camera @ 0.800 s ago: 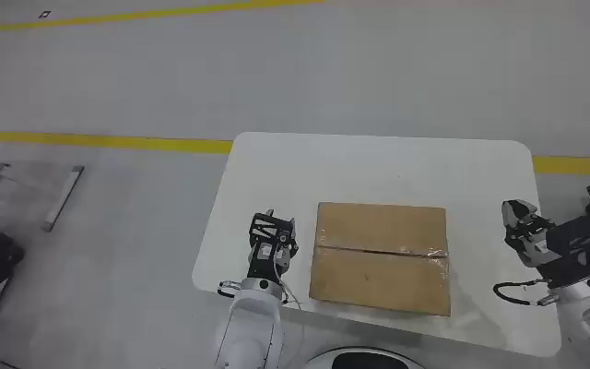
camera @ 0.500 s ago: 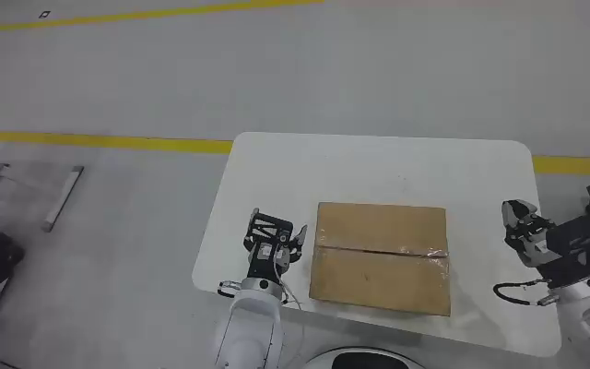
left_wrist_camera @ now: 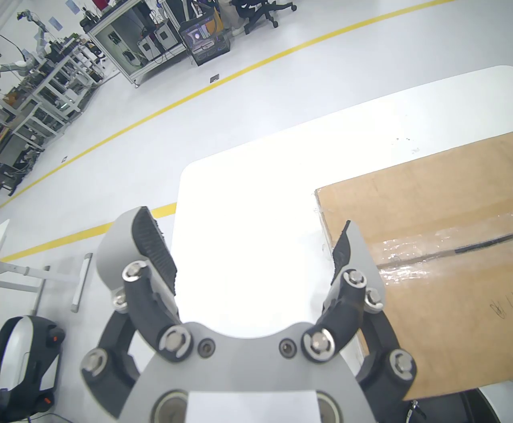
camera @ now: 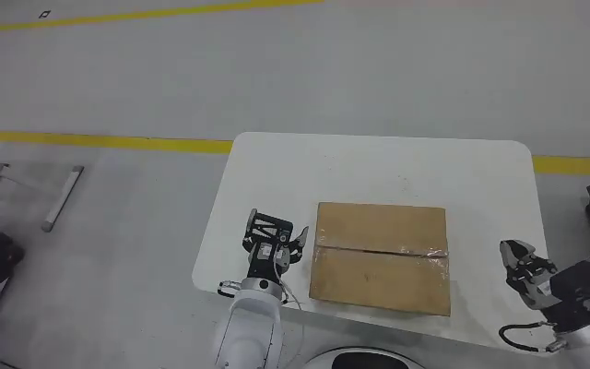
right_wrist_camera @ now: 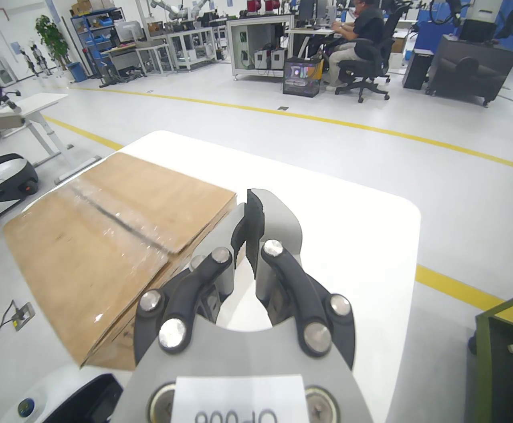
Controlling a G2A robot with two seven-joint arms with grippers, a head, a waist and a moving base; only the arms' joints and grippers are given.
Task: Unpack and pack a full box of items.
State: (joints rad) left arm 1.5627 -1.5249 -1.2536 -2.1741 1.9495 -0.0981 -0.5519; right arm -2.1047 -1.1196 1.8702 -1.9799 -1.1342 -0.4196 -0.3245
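The white table (camera: 369, 166) spreads beneath and ahead of the left tool (left_wrist_camera: 244, 224). Ahead of that tool a yellow floor line (camera: 111, 141) crosses the grey floor (camera: 277, 74), with a second yellow line (camera: 166, 13) farther off. A grey bar (camera: 63, 196) lies on the floor well out to its left. Far ahead of the right tool (right_wrist_camera: 252, 200) stand workbenches (right_wrist_camera: 260, 44), a lit computer case (right_wrist_camera: 300, 80) and a potted plant (right_wrist_camera: 44, 28).

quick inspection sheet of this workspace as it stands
surface: white table, a few dark specks
job's things: cardboard box, flaps shut, clear tape over the seam
clutter: nothing seen
grippers: left gripper open, beside the box's left edge; right gripper shut, off the box's right side
cables: thin black cable by a floor socket
surroundings: grey floor with yellow lines; workbenches behind
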